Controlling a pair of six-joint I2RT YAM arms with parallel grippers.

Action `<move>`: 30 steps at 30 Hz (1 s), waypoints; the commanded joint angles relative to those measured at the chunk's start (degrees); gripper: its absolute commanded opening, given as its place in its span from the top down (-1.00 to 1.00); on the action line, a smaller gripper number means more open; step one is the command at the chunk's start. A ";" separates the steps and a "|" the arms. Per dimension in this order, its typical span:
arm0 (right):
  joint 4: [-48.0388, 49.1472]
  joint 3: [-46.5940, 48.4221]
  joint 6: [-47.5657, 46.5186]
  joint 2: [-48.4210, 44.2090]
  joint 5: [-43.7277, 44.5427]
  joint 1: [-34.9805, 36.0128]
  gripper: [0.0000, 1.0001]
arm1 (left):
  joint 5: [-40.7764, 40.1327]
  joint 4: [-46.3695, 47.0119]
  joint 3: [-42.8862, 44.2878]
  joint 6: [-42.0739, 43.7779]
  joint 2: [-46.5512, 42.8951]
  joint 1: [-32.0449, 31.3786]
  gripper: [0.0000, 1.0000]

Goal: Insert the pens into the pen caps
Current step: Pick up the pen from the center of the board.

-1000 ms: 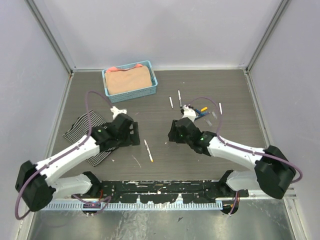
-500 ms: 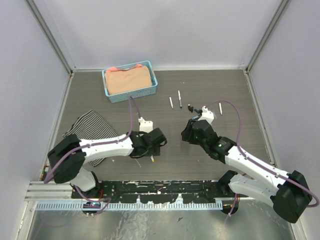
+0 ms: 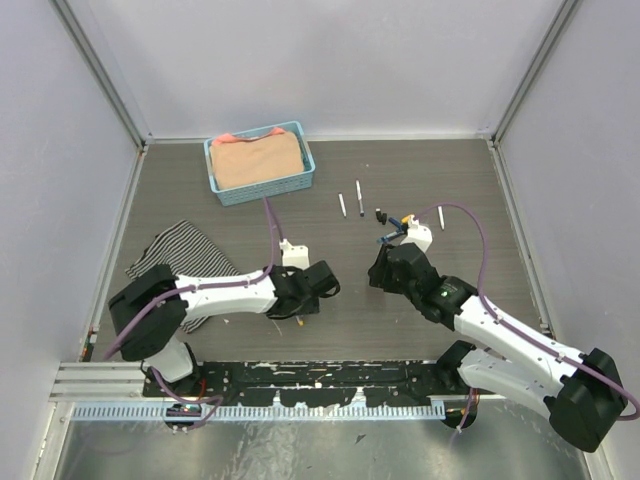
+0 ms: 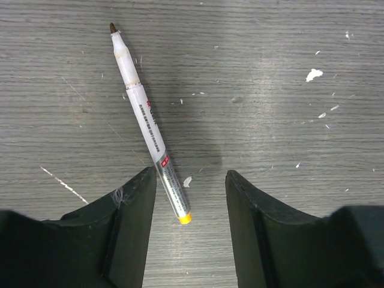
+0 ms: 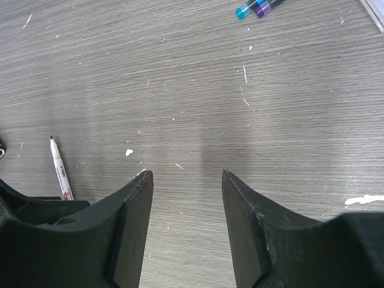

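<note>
left fingers (image 4: 129, 240) apart, straddling pen (image 4: 147, 120) end | right fingers (image 5: 126, 228) apart over table (image 5: 192, 90)

Reaches inward with both arms (image 3: 220, 290) bent low, left tool (image 4: 189, 180) pointing down with jaws parted, right tool (image 5: 186, 177) likewise agape and empty.

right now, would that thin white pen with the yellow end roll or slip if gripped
Likely to roll: the thin white yellow-ended pen is round, on a flat grey table. Straight, so probably stiff. Slim, so probably light.
</note>
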 commanded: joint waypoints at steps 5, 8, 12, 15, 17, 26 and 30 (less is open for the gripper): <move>0.78 1.04 -1.01 -0.24 0.66 -0.23 -0.10 | -0.43 0.99 -1.19 -2.04 1.77 -0.18 -0.07; 1.04 0.95 -0.96 0.00 0.53 -0.23 -0.10 | -0.79 0.73 -2.13 -2.45 1.47 -0.18 -0.05; 1.09 1.15 -1.24 0.54 0.38 -0.23 -0.10 | -0.68 0.94 -2.77 -2.59 1.89 -0.18 0.05; 1.23 1.18 -1.11 0.51 0.39 -0.21 -0.10 | -0.39 0.88 -2.92 -2.43 2.63 -0.22 0.23; 1.18 1.10 -1.13 0.55 0.31 -0.23 -0.10 | -0.23 0.89 -3.14 -2.21 2.91 -0.19 0.35; 5.79 -0.55 0.15 0.91 -4.93 -0.36 -0.11 | -0.29 0.23 -3.34 1.05 3.07 -0.15 0.88; 13.68 -3.62 4.49 2.28 -13.11 -0.83 -0.11 | -0.68 1.49 -2.91 4.86 2.39 -0.49 0.92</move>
